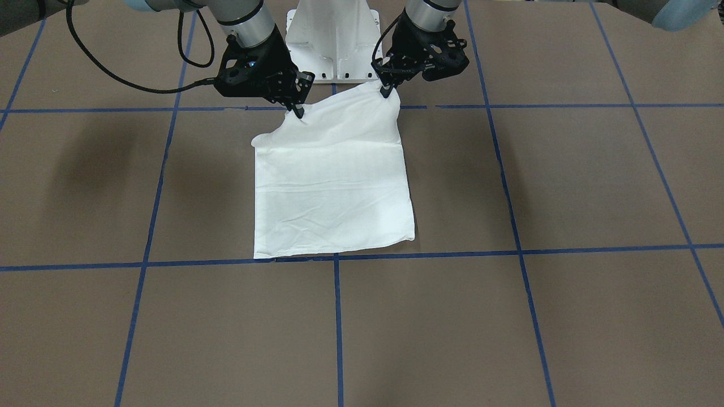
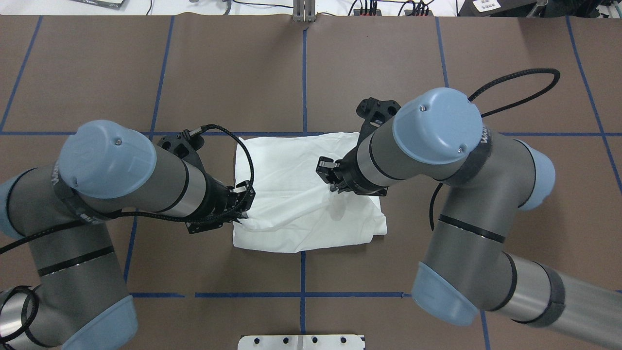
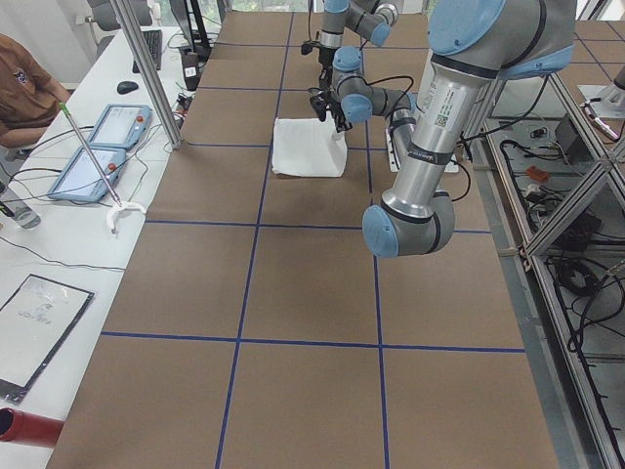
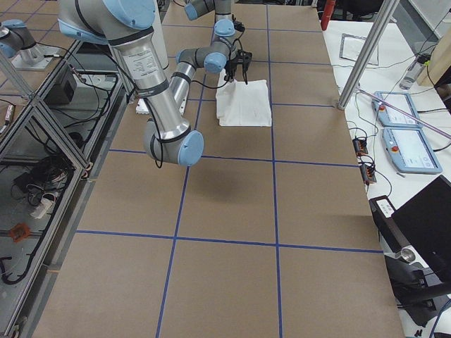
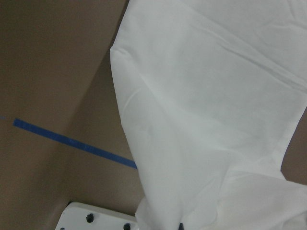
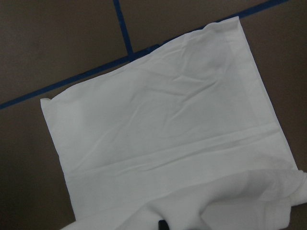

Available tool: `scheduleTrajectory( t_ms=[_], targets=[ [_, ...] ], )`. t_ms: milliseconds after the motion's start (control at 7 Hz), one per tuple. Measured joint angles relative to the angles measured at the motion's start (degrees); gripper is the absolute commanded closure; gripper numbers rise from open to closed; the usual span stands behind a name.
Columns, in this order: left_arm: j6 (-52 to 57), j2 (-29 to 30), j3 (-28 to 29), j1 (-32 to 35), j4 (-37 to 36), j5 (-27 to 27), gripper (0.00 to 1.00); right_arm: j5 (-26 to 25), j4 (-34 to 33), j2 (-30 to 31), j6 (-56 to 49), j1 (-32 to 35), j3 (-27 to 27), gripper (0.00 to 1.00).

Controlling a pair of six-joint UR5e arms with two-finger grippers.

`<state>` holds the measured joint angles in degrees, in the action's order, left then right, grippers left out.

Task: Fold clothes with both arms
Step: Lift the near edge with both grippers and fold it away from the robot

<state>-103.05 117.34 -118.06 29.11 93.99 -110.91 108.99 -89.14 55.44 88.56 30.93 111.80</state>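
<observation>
Fingers point(image 1: 387, 89) tight on shirt point(image 1: 334, 192) edge

You will find no text here that can be read. A printed sticker point(image 3: 437, 103) on the left arm point(image 3: 420, 166) and white lettering on a dark strap point(image 2: 481, 143) around the right arm point(image 2: 466, 204) are too small to make out.

Brown tabletop point(image 1: 565, 181), blue tape grid point(image 1: 337, 328)

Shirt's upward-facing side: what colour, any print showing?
Plain white shirt, no print visible; the exterior front-facing view shows it best.
</observation>
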Motion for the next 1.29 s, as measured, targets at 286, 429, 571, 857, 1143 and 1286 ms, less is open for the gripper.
scheduleTrajectory(
  t_ms=[286,429,571,857,1143,1286],
  targets=[
    [0.45,1.74,4.90,4.22,5.40,-0.07,1.00,0.04,0.77,-5.10,-1.98,2.86,-7.63,1.00],
    [0.47,2.58,8.01,5.84,7.92,-0.07,1.00,0.04,2.29,-6.30,-2.25,3.69,-10.68,1.00],
    [0.46,3.31,11.95,7.19,11.15,-0.04,1.00,0.06,3.81,-7.26,-2.25,4.28,-13.46,1.00],
    [0.44,3.86,18.03,8.92,16.15,-0.02,1.00,0.08,4.99,-9.61,-2.10,4.87,-18.42,1.00],
    [0.40,3.94,20.41,9.41,18.28,-0.01,1.00,0.14,5.77,-12.15,-1.94,5.05,-23.28,0.31],
    [0.21,4.04,20.66,9.48,18.56,-0.01,0.30,0.24,7.01,-12.64,-1.23,5.31,-24.85,0.00]
  ],
)
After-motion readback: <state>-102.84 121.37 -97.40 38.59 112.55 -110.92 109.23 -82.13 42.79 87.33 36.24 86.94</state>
